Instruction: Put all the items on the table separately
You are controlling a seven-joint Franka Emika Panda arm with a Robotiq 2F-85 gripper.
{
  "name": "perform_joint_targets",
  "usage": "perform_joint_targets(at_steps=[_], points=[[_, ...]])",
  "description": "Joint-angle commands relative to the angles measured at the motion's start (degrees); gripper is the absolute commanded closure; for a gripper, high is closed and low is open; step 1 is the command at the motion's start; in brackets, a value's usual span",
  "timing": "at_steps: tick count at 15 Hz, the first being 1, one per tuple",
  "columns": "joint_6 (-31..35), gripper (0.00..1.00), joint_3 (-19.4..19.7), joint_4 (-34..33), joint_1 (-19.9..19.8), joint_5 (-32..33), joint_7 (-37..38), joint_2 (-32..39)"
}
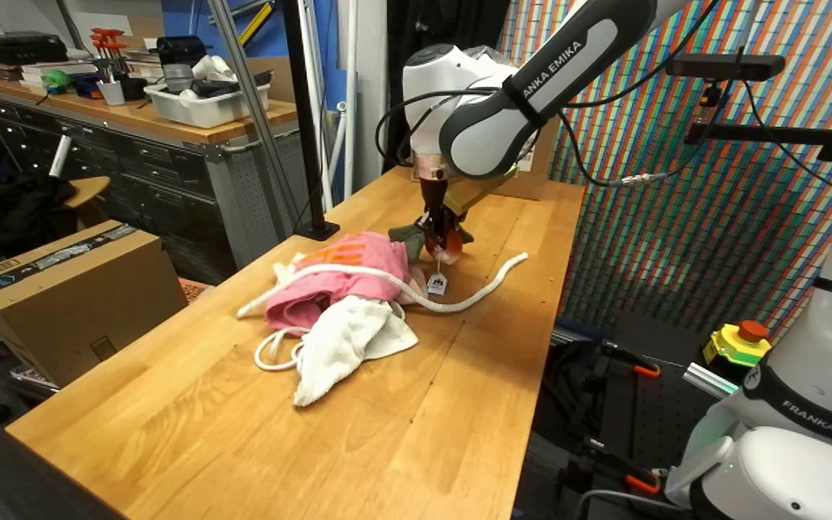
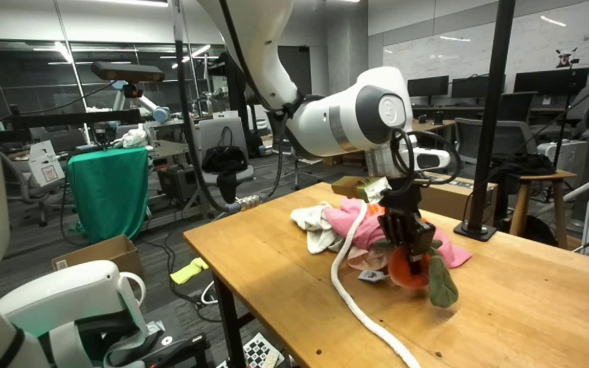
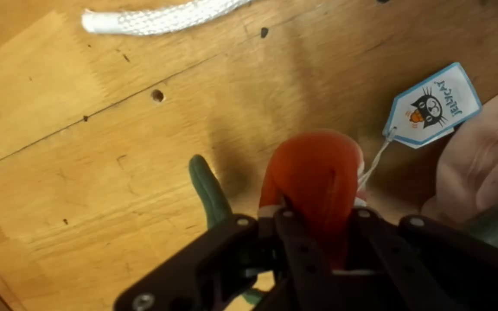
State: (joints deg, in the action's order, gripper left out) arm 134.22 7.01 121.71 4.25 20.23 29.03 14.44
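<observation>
My gripper (image 1: pixel 443 244) points down over the wooden table (image 1: pixel 401 440), its fingers shut on a soft red-orange object (image 3: pixel 314 172). Green leaf-like parts (image 2: pixel 443 283) hang from that object, and a white paper tag (image 3: pixel 434 106) is tied to it. Whether it touches the table I cannot tell. Beside it lies a heap: a pink cloth (image 1: pixel 380 256) with orange marks, and a white cloth (image 1: pixel 347 347) at one end. Across the pink cloth runs a white rope (image 1: pixel 452 307); its free end (image 3: pixel 145 22) rests on the wood. A pale pink piece (image 3: pixel 486 168) lies close to the held object.
A black post (image 1: pixel 309 144) rises from the table's edge beside the heap. A cardboard box (image 1: pixel 528 180) stands at the table's far end. On the floor sits a large brown box (image 1: pixel 91 310). Cables (image 2: pixel 450 168) loop around my wrist.
</observation>
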Motion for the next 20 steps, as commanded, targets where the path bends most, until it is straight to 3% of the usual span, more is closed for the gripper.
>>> perform_joint_targets(at_steps=[1, 12, 20], points=[[-1.4, 0.9, 1.7, -3.5, 0.0, 3.2, 4.6, 0.1], [-13.5, 0.9, 0.6, -15.9, 0.0, 1.3, 9.8, 1.4], [-23.4, 0.9, -0.1, -36.1, -2.0, -3.3, 3.7, 9.8]])
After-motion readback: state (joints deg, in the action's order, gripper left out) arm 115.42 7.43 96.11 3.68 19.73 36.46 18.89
